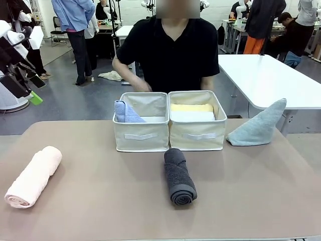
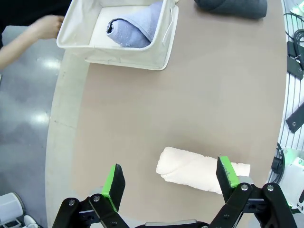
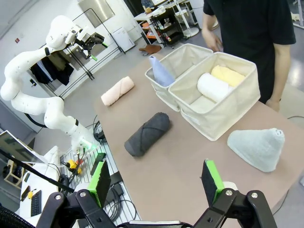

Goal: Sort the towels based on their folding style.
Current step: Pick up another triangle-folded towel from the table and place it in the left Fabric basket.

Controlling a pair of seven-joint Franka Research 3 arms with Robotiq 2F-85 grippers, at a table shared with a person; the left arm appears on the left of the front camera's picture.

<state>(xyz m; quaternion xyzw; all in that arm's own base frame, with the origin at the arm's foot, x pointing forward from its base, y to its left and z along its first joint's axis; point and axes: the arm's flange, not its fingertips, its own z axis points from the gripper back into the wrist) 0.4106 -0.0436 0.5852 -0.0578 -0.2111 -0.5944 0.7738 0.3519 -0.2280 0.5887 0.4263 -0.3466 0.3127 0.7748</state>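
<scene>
the left fingers [image 2: 113,185] are wide open and hold nothing. they hang over the pink roll [image 2: 199,171], at the bottom of the left wrist view. the right fingers [image 3: 99,176] are wide open too, with nothing in them, up above the table [image 3: 190,161].

in the front view the pink roll lies alone at the lower left. the dark grey roll [image 1: 179,175] lies in the middle, just in front of the two boxes. both rolls look soft and light, and i think they squash easily. a grab at one end could make a roll come undone, so a pinch across the middle looks best.

farther back, the left box [image 1: 141,135] has the blue folded towel [image 1: 126,112] in it. the right box [image 1: 197,135] has the white roll [image 1: 193,116] and the yellow roll [image 1: 191,107] in it. the pale pointy towel [image 1: 258,125] sits on the table just to the right of the right box. it looks floppy, so a hold low on its thick part may keep its shape.

the box walls are soft and stand up high, so a towel has to go up and over. at the top middle, a person's hand [image 1: 140,86] is near the back of the left box and could be in the way.
</scene>
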